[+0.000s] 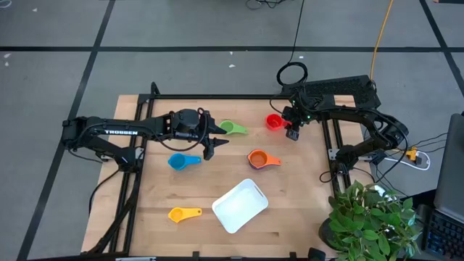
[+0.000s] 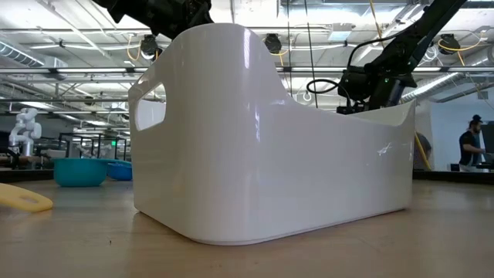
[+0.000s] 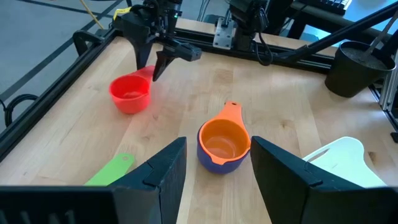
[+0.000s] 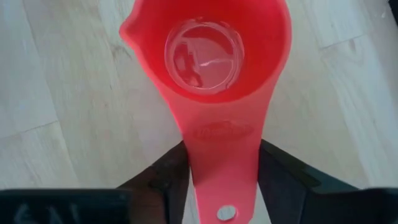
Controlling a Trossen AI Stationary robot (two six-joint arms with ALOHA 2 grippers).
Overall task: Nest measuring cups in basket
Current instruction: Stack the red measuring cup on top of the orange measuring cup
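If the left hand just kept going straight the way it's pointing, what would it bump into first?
Probably the orange cup, which sits nested in a navy cup straight ahead between the left hand's open fingers. The red cup lies off to one side, farther on. Height above the table is hard to judge.

Light is bright and even, coming from ceiling fixtures seen in the low view. The white basket carries glossy vertical glare streaks there. On the wooden table shadows are faint and soft. Just ahead of the right gripper, the red measuring cup is slightly soft, its base mirroring the overhead lights. The wrist views bend toward their edges.
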